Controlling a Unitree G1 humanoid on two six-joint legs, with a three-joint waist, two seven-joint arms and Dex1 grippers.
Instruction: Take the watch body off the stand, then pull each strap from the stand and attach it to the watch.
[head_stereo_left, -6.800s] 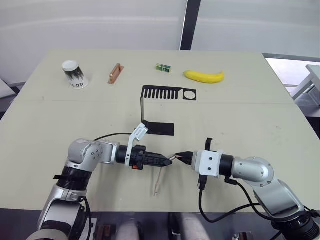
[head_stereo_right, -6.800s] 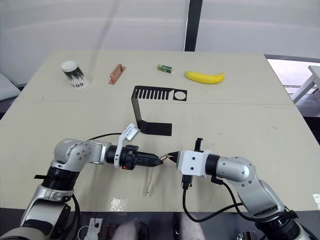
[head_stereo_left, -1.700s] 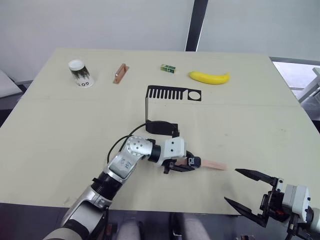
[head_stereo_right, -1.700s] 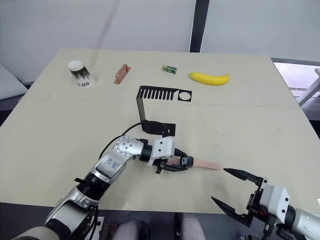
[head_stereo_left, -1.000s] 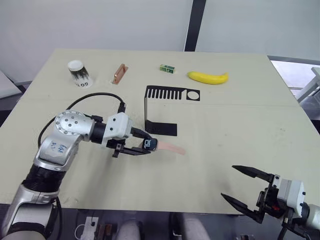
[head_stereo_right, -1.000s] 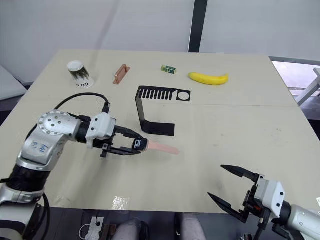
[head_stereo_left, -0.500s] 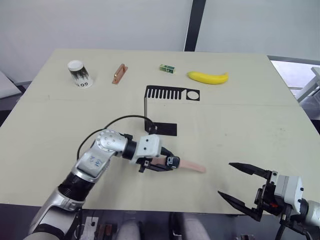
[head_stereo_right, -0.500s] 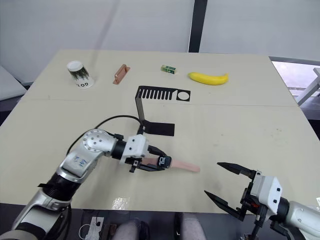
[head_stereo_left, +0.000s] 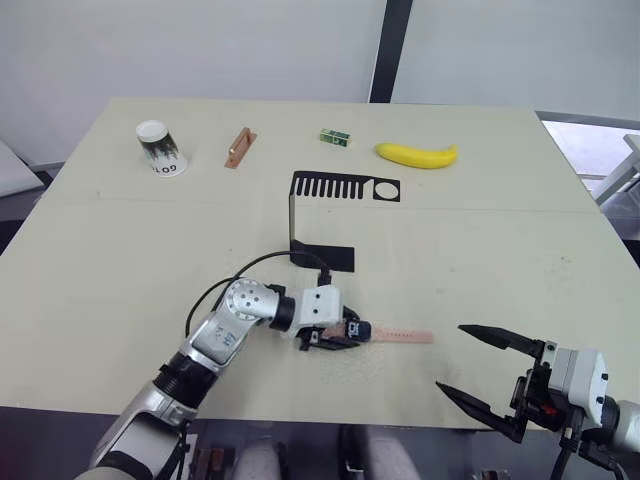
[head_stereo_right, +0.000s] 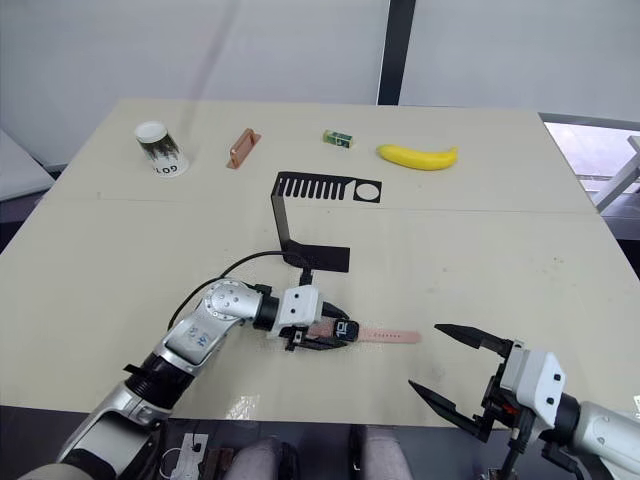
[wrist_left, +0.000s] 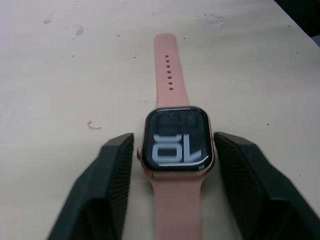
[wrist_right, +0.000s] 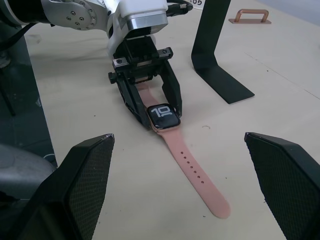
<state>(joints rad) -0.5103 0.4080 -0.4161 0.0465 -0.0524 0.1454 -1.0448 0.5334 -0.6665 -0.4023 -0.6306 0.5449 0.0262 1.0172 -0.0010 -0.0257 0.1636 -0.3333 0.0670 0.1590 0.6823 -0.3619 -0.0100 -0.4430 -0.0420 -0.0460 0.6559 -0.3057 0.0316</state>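
Observation:
The watch body, dark screen lit, lies flat on the table with a salmon-pink strap joined at each end. One strap runs out toward my right. The other strap lies between the left gripper's fingers. My left gripper is open, its fingers standing either side of the watch body with hardly any gap on each side. The black stand is just behind, nothing on it. My right gripper hangs open near the table's front right edge, holding nothing.
Along the far side of the table stand a paper cup, a copper-brown bar, a small green box and a banana. The table's front edge runs just below both grippers.
My left gripper brought the watch down and to the right onto the table, then spread its fingers off the watch body. The right gripper has moved away to the right and opened wide.

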